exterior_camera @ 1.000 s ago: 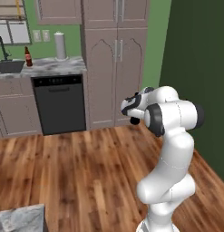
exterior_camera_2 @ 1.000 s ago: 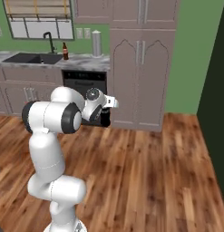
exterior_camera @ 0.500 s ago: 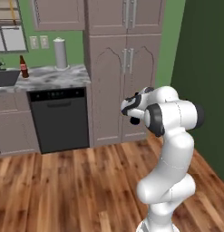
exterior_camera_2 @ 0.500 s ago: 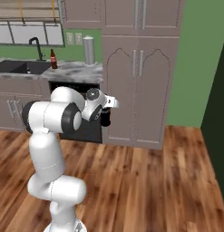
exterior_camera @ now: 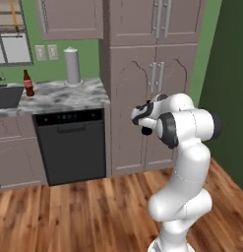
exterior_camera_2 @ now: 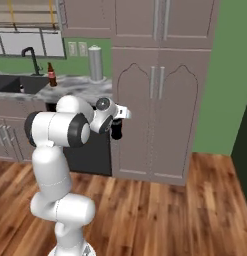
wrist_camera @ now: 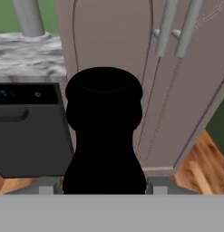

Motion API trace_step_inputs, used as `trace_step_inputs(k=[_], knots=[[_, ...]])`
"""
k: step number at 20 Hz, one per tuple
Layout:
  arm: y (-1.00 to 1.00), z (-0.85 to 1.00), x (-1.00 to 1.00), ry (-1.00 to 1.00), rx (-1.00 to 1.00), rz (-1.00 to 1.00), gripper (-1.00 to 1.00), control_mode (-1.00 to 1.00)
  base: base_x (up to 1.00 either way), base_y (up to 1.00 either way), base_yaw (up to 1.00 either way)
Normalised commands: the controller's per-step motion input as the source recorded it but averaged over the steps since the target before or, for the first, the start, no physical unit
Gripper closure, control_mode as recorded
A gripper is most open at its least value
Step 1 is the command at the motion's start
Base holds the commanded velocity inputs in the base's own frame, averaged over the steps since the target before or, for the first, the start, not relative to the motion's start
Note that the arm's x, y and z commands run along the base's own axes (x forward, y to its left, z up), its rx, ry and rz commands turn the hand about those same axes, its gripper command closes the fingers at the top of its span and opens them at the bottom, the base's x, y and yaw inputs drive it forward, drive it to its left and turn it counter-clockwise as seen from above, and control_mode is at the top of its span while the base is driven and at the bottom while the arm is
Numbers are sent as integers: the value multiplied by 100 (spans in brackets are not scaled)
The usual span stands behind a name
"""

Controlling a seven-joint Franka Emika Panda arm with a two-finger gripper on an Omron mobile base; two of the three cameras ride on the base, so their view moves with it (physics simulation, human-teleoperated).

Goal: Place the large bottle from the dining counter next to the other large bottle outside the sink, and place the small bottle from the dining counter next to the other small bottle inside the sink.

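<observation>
At the far left of the left base view the sink (exterior_camera: 6, 96) is cut by the frame edge, its basin interior partly in sight, and a brown bottle (exterior_camera: 28, 83) stands upright on the marble counter (exterior_camera: 69, 94) just beside it — judged to be the large bottle that marks the spot outside the sink. Further right on that counter stands a grey roll (exterior_camera: 72, 66), above the dark dishwasher (exterior_camera: 71, 145), and then come the tall cabinet doors (exterior_camera: 157, 83). In front of those doors the gripper (exterior_camera_2: 116, 131) carries a dark bottle (wrist_camera: 104, 136) held upright, the jaws closed on its upper part, well apart from the sink. In the hand view it is a plain black silhouette with a narrower waist under a round top, so label, cap and liquid level cannot be read, and whether it is the large or the small one is hard to say. It looks rigid and smooth — probably glass, fairly light but slippery and breakable, so a grip low on the wide body suits it better than one at the neck. The finger pads are mostly hidden behind it.
</observation>
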Motion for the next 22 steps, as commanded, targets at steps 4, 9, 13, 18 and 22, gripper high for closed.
trace_step_inputs(k=[4,9,13,18,22], knots=[[0,0,0,0,0,0,100,100,56,77,0],[0,0,0,0,0,0,100,100,46,79,0],[0,0,0,0,0,0,100,100,51,68,0],[0,0,0,0,0,0,100,100,54,66,0],[0,0,0,0,0,0,100,100,47,56,0]])
